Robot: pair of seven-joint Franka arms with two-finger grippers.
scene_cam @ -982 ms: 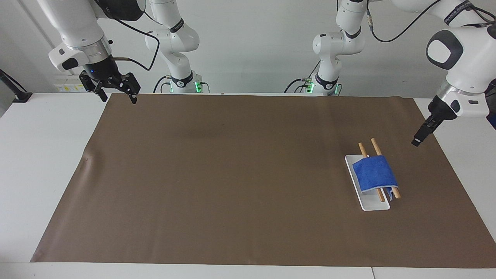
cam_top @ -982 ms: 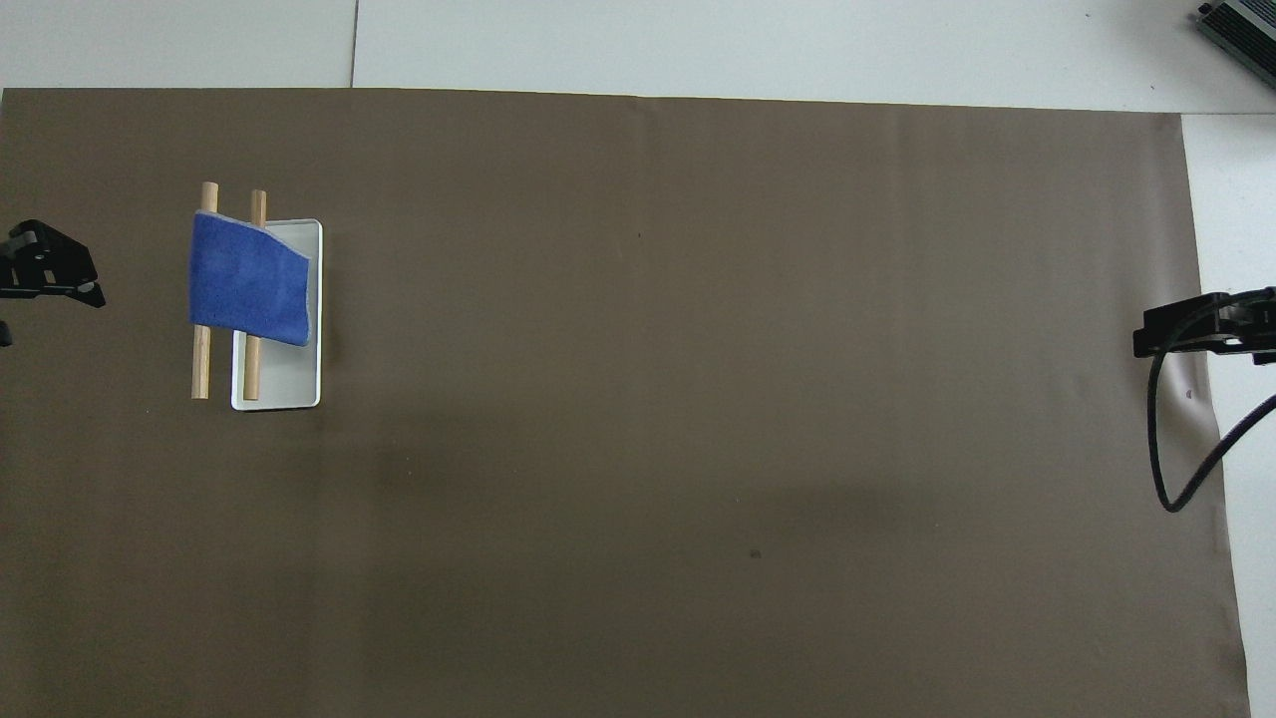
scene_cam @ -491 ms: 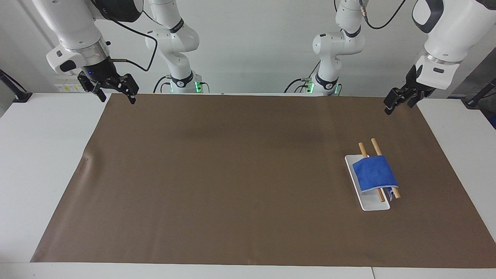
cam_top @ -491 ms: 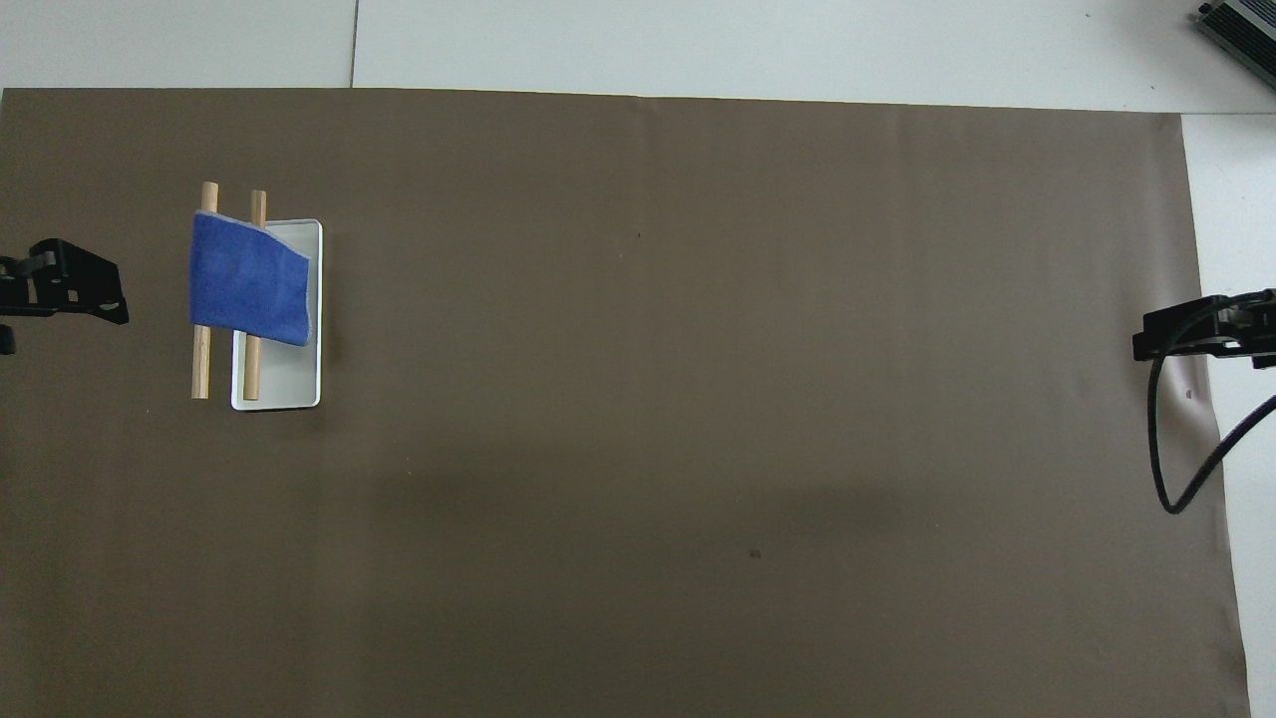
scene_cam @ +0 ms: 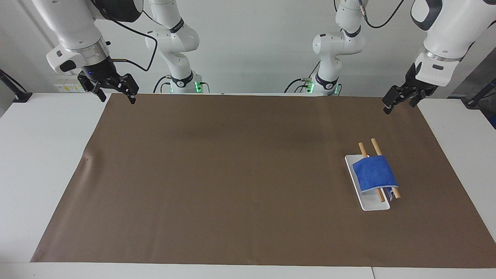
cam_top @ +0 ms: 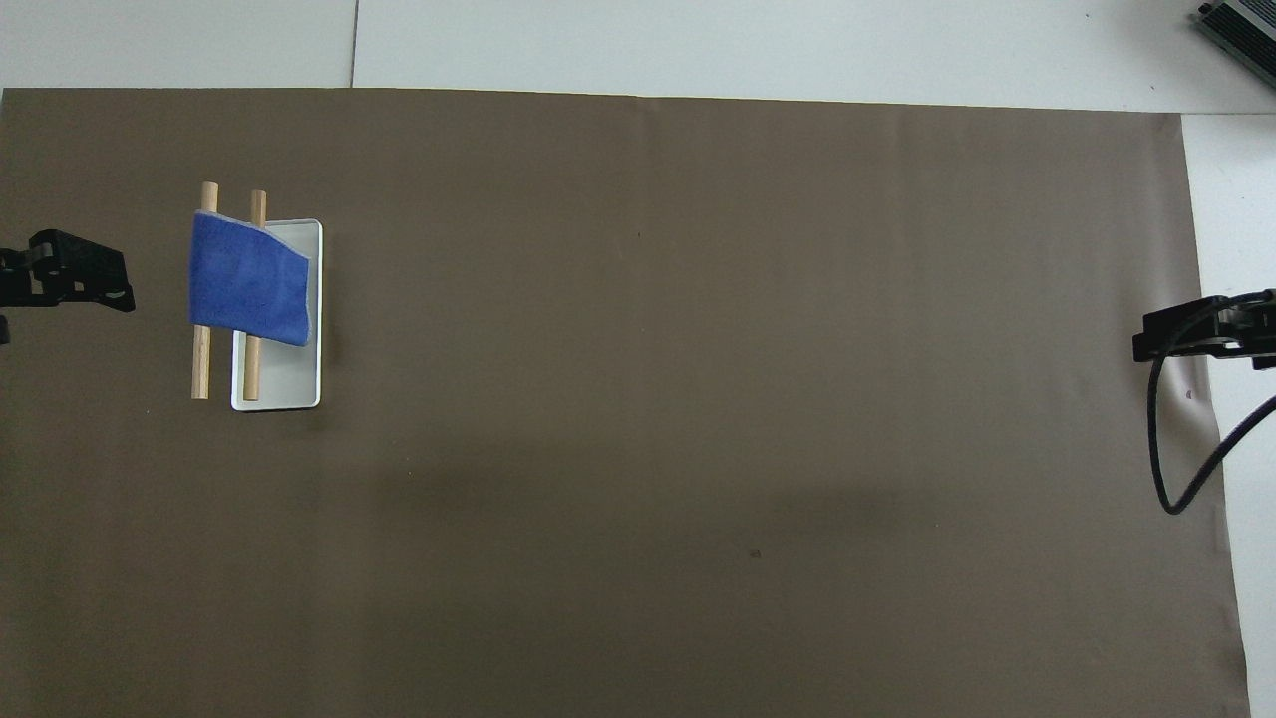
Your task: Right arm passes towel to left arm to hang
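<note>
Towel (scene_cam: 375, 173) hangs draped over two wooden rails (scene_cam: 367, 155), one above a white tray (scene_cam: 371, 204) and one just outside it, toward the left arm's end of the counter (scene_cam: 46, 162). It lies below the left claw (scene_cam: 396, 101), farther from the robots than the edge that claw hangs over, and well apart from the right claw (scene_cam: 114, 90) at the opposite end. Both claws are up in the air with fingers apart and nothing in them. The right one is over the corner of the brown mat (scene_cam: 232, 174) at the robots' edge, the left over the matching corner at its own end; the right arm looks parked, the left is still moving, and the hanging looks done.

The cloth looks soft, light and limp, so it would fold and sag wherever it is unsupported; it has no stiffness to push against. A pinch on a free hem is the sensible hold: the small corner drooping past the rails at the tray's end away from the robots, or the edge lying over the outer rail. Gripping mid-span risks catching a rail and dragging the light rack along.

Open mat fills the whole stretch between the two claws, with nothing to knock. The tight spots are the rail ends and the tray rim; any descent from the left claw's position should first go across, then straight down on the cloth.
</note>
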